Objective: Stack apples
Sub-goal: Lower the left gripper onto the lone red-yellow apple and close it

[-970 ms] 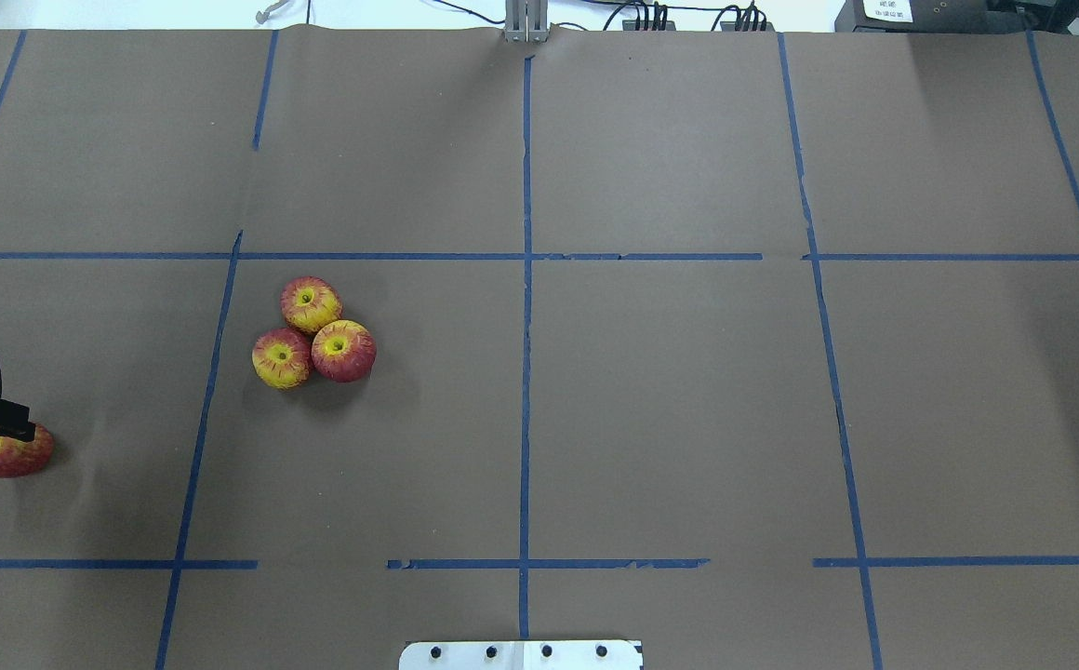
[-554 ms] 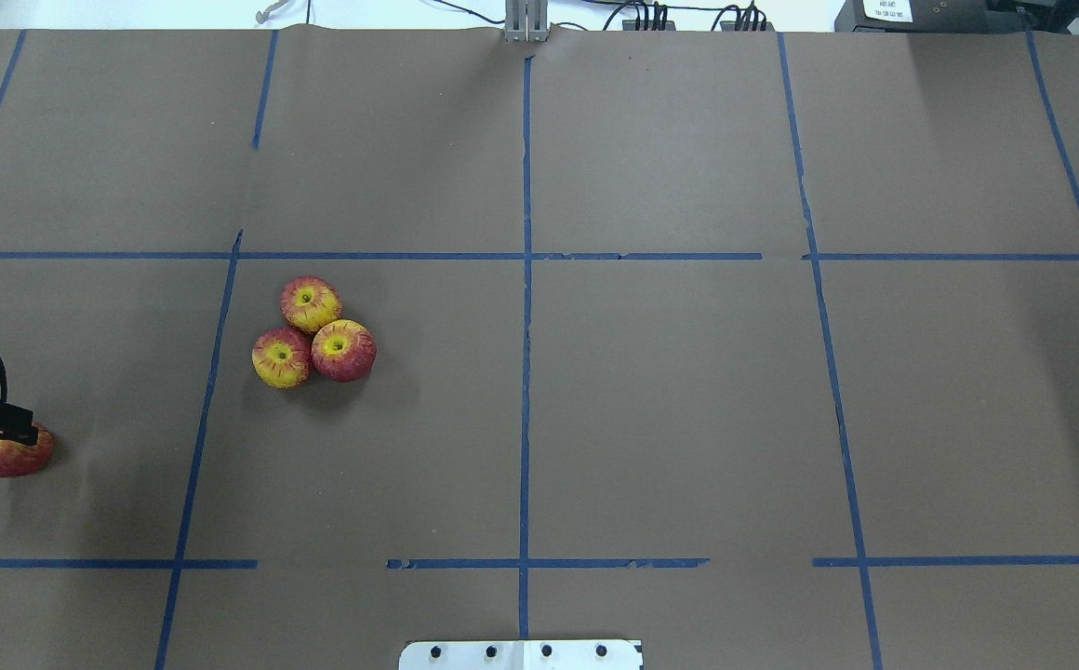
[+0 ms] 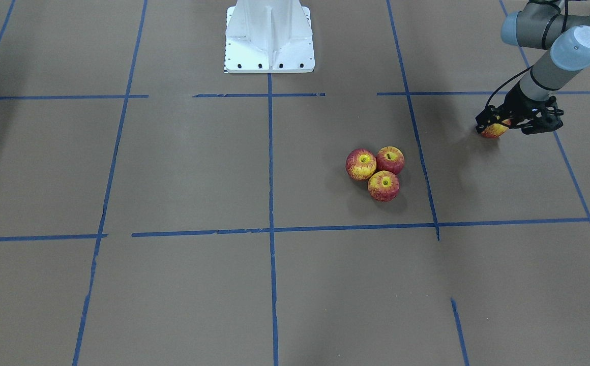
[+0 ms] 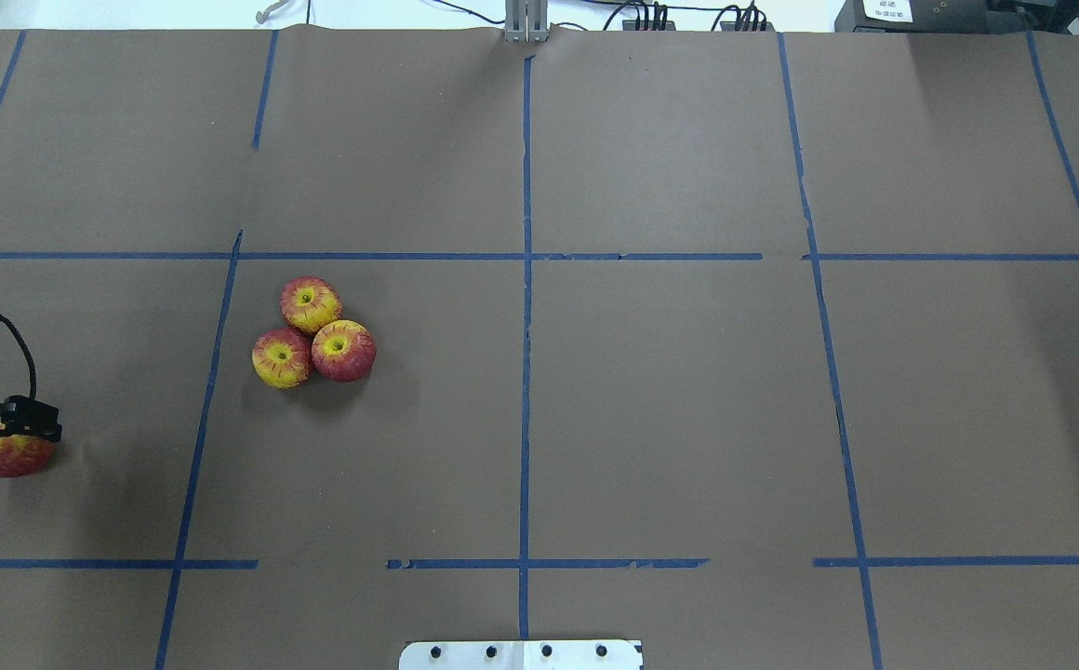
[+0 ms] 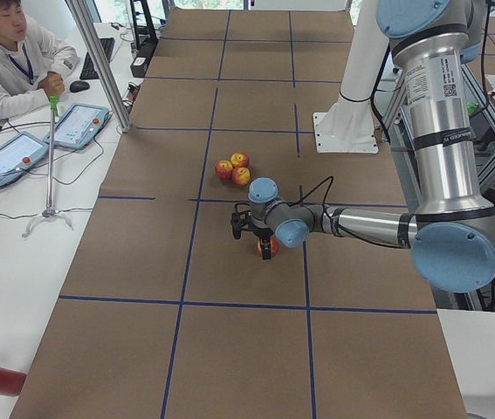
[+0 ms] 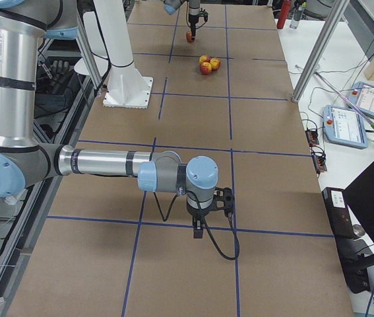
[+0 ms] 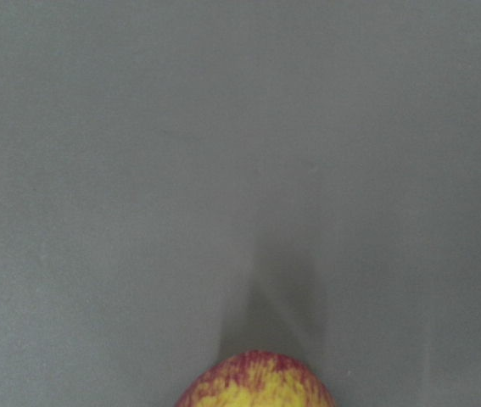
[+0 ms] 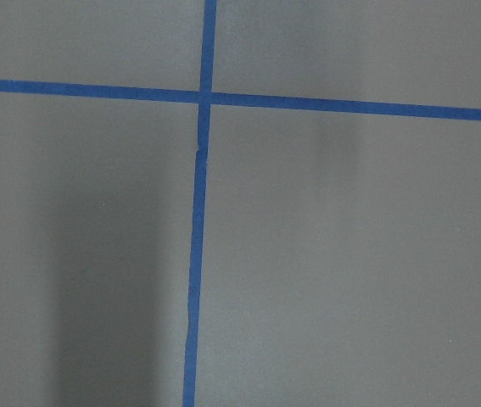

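Observation:
Three red-and-yellow apples (image 4: 311, 303) (image 4: 281, 357) (image 4: 343, 350) sit touching in a cluster left of the table's middle, also seen in the front view (image 3: 383, 185). A fourth apple (image 4: 14, 458) lies alone on the table at the far left edge; it also shows in the front view (image 3: 494, 132) and at the bottom of the left wrist view (image 7: 257, 386). My left gripper (image 3: 493, 124) hangs right over this lone apple and looks open; the overhead view (image 4: 0, 435) cuts most of it off. My right gripper (image 6: 200, 228) shows only in the exterior right view, over bare table; it is open.
The table is covered in brown paper (image 4: 670, 409) with a grid of blue tape lines (image 4: 526, 372). The robot's white base (image 3: 269, 35) stands at the table's near side. An operator with tablets (image 5: 11, 52) sits beyond the far edge.
My left gripper has shifted slightly to the right in the overhead view, further over the lone apple. No apple has moved.

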Available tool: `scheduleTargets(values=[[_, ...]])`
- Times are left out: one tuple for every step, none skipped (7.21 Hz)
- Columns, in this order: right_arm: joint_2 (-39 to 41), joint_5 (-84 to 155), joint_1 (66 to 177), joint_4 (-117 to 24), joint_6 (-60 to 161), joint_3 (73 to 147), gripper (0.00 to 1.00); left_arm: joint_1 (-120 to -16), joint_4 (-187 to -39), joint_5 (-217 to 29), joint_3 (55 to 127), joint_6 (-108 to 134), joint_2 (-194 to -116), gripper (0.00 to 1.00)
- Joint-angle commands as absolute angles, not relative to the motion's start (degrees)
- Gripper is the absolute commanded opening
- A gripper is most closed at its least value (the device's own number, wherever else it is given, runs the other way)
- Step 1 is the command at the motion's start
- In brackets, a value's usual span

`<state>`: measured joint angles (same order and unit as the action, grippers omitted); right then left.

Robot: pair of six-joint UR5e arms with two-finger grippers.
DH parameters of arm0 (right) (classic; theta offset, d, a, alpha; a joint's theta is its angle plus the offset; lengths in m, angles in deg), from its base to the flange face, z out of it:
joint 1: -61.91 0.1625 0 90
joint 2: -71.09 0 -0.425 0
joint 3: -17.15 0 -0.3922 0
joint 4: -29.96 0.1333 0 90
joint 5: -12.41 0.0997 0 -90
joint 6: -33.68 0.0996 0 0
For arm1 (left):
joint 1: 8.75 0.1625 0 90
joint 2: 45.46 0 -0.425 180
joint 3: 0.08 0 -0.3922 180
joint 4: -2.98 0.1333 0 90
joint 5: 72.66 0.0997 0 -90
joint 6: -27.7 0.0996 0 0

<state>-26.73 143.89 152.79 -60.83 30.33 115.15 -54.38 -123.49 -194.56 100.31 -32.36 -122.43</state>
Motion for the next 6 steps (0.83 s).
scheduleTargets(values=[[-26.73, 143.89, 152.79, -60.83, 30.34, 115.15, 1.0, -53.84, -123.41, -194.56, 99.94, -32.33, -122.28, 0.91], [-26.73, 143.89, 152.79, -60.83, 30.34, 115.15, 1.0, -53.4, -123.41, -194.65, 100.02, -32.33, -122.02, 0.91], [-26.73, 143.89, 152.79, -60.83, 30.34, 115.15, 1.0, -53.05, -123.32, -194.65, 99.94, -32.33, -121.75, 0.92], [-26.73, 143.89, 152.79, -60.83, 30.34, 115.15, 1.0, -52.96, -123.41, -194.65, 100.02, -32.33, -121.58, 0.88], [-26.73, 143.89, 152.79, -60.83, 30.34, 115.15, 1.0, -52.87, -123.41, -194.74, 99.94, -32.33, -121.57, 0.53], [-26.73, 143.89, 152.79, -60.83, 30.34, 115.15, 1.0, -53.04, -123.23, -195.35, 101.33, -32.42, -121.49, 0.11]])
